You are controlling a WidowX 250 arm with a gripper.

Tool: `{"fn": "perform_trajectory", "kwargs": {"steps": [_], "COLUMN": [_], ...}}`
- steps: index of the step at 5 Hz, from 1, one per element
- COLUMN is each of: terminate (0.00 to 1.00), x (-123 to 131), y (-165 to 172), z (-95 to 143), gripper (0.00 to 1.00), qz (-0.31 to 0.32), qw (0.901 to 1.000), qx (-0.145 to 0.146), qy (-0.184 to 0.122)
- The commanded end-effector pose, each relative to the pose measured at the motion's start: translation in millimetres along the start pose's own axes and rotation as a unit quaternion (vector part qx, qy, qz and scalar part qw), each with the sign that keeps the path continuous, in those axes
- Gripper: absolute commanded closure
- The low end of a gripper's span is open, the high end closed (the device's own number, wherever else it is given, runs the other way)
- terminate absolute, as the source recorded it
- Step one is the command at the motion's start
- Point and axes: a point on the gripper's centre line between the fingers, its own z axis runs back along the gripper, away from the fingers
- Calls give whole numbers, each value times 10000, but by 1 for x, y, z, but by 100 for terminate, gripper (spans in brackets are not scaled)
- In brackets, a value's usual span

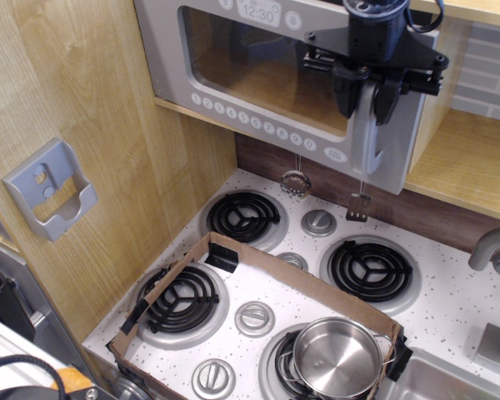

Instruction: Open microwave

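Observation:
The grey microwave [171, 50] sits in a wooden alcove at the top of the view. It has a clear window door [258, 71], a row of round buttons [258, 123] and a clock display [259, 12]. The door's right edge stands a little out from the body. My black gripper [363, 98] comes from above, with one finger on each side of the top of the curved silver handle [369, 137], closed around it.
Below is a white stovetop with several black coil burners [243, 217]. An open cardboard frame [267, 271] and a steel pot [337, 357] sit on it. Two utensils [358, 204] hang under the microwave. A wooden shelf [467, 158], a faucet [492, 246] and a grey wall holder [50, 190] are nearby.

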Motion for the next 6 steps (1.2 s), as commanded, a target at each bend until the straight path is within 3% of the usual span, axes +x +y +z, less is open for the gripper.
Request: {"fn": "perform_trajectory", "kwargs": {"steps": [1,3,4,5,6], "terminate": [0,0,0,0,0], "x": [-12,-70,-77,-66,-48], "y": [3,-38,-60,-81,-92], "z": [19,23,23,25,24], "gripper": [0,0,0,0,0], "qz": [359,1423,1332,507,-408], "qw": [9993,9897,9897,9953,9909], "qx": [-67,-173,-528,-817,-1221], "qy": [5,-12,-6,-119,-380]}}
